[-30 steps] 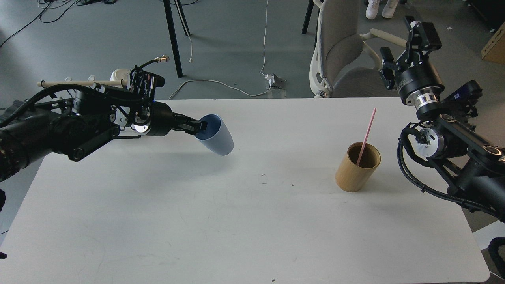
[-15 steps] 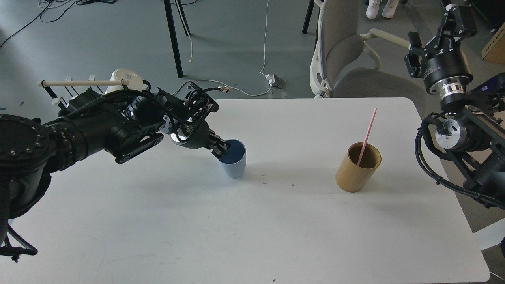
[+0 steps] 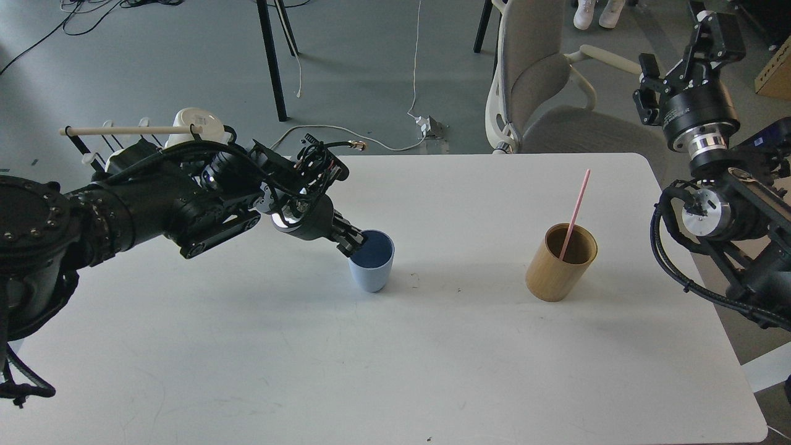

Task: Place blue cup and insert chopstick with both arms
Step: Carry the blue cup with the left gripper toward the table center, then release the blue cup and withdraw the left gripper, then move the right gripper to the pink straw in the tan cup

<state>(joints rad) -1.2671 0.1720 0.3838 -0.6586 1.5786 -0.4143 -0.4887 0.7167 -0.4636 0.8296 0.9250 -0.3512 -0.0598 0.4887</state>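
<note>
The blue cup (image 3: 371,262) stands upright on the white table (image 3: 395,346), left of centre, its dark blue inside facing up. My left gripper (image 3: 350,241) is shut on the cup's left rim, one finger inside and one outside. The pink chopstick (image 3: 575,214) leans in the tan bamboo holder (image 3: 559,262) at the right of the table. My right gripper (image 3: 686,59) is raised high past the table's far right corner, well away from the holder, with its fingers apart and nothing between them.
A rack with a pale wooden rod (image 3: 123,130) and white mugs (image 3: 198,125) stands at the table's far left, behind my left arm. A grey office chair (image 3: 534,80) sits beyond the far edge. Cables lie on the floor.
My left arm swung the cup from tilted in the air down and right until it stands upright on the table. My right arm lifted and moved right.
</note>
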